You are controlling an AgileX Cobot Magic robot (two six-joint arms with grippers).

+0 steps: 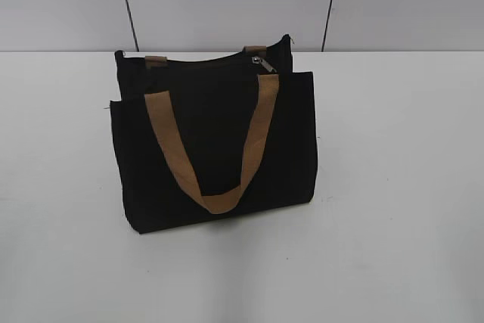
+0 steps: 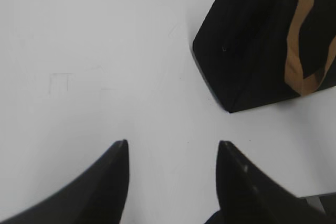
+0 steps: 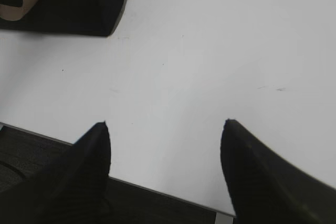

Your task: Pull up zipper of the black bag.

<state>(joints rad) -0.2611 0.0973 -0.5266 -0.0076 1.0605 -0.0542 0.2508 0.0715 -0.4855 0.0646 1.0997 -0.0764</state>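
Exterior view: the black bag [image 1: 215, 141] stands upright on the white table [image 1: 393, 187], a little left of the middle and well back from the near edge, its broad front panel facing the camera. Its long axis runs left to right, with the right end turned slightly farther away. A tan webbing handle strap [image 1: 214, 158] hangs down the front in a U shape, its loop reaching nearly to the bag's base. Along the top edge runs the zip line, also left to right; the zipper [image 1: 259, 61], a small grey metal pull tab, sits near the right end of that line and hangs downward over the front. Short tan strap ends show at the top edge on either side. Neither arm appears in this view.

Left wrist view: the left gripper [image 2: 173, 148] has its two dark fingers spread wide apart with only bare table between them, holding nothing. The bag's corner lies to the far right, well apart from the fingertips.

Right wrist view: the right gripper [image 3: 165, 127] is likewise spread wide and empty, hovering by the near table edge, the bag at the far left.
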